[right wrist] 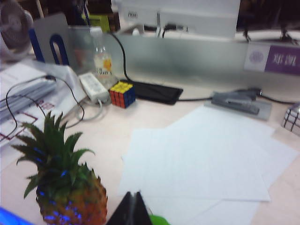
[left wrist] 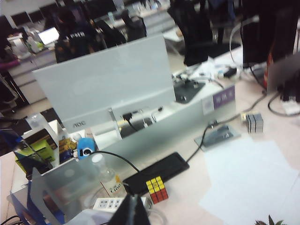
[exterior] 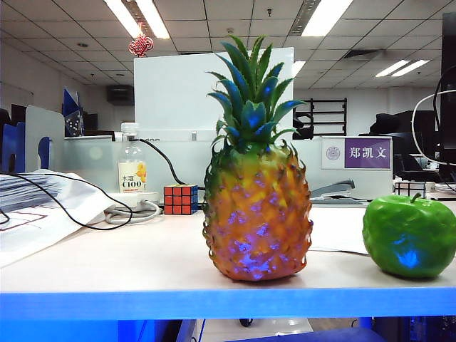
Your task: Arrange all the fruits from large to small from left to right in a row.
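- Pineapple [exterior: 258, 214] first, since it's leftmost of what shows: stands upright mid-surface [exterior: 107, 263], orange-yellow bumpy body, tall spiky green crown. From the right wrist view it sits just below and beside the right gripper [right wrist: 133, 206]; the left gripper [left wrist: 133, 211] only catches the crown tips at the edge of its view.
- Handling guess: looks like a stiff plastic fake, probably light for its bulk, but wide. I'd pinch the narrow neck under the crown or the crown base, since the body looks too fat for those fingers. Top-heavy, so it could tip if nudged.
- Apple [exterior: 410, 235]: glossy bright green, short stem, just to the right of the pineapple in the exterior view with a clear gap between them. In the right wrist view a green sliver peeks out right under that gripper's tips.
- Handling guess: smooth and shiny, so slippery; round, so it'll roll if bumped. Grab across the widest part from above.
- Kiwi: can't find it in any view, so nothing to say on where it sits.
- Grippers: both are pinched closed, empty, tips meeting in a point, hanging above the surface. Neither touches any fruit.
- Order-wise, pineapple then apple already runs big to small as far as I can see.
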`<state>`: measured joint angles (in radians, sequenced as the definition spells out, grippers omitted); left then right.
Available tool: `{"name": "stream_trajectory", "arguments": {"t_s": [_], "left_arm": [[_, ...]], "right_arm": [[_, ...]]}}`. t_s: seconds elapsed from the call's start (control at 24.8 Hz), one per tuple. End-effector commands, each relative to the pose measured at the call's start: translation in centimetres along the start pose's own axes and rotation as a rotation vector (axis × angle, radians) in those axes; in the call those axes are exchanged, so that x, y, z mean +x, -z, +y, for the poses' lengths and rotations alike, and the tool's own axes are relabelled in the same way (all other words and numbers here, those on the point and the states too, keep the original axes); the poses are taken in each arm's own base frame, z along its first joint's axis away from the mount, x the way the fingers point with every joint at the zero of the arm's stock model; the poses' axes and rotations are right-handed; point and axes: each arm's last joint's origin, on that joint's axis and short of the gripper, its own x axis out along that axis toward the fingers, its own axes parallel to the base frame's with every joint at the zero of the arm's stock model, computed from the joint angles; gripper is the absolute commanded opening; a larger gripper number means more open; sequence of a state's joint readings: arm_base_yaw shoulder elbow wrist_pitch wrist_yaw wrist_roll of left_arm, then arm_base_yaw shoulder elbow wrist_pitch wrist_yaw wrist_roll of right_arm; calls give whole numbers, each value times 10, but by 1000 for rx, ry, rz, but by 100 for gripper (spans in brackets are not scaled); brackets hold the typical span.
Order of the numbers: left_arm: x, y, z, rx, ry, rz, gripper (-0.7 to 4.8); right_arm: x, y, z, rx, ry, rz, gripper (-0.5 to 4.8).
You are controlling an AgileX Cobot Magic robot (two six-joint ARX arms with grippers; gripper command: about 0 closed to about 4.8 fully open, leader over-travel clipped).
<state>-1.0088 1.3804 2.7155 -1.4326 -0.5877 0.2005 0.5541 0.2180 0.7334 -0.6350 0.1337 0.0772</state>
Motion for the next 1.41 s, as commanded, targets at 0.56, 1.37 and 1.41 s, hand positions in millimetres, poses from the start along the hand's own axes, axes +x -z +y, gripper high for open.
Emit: {"name": "stream_trajectory", "arguments": {"t_s": [0.56, 1.37, 1.41], "left_arm": [[-110, 38, 75, -141, -336, -121, -6], [-177, 57, 70, -195, -410, -240, -6], [-184, 58, 66, -170, -452, -235, -6]], "right_arm": [[-2, -27, 2, -97, 3, -301, -5], [-14, -49, 3, -31, -43, -554, -5], [-14, -49, 3, -31, -43, -555, -5]]}}
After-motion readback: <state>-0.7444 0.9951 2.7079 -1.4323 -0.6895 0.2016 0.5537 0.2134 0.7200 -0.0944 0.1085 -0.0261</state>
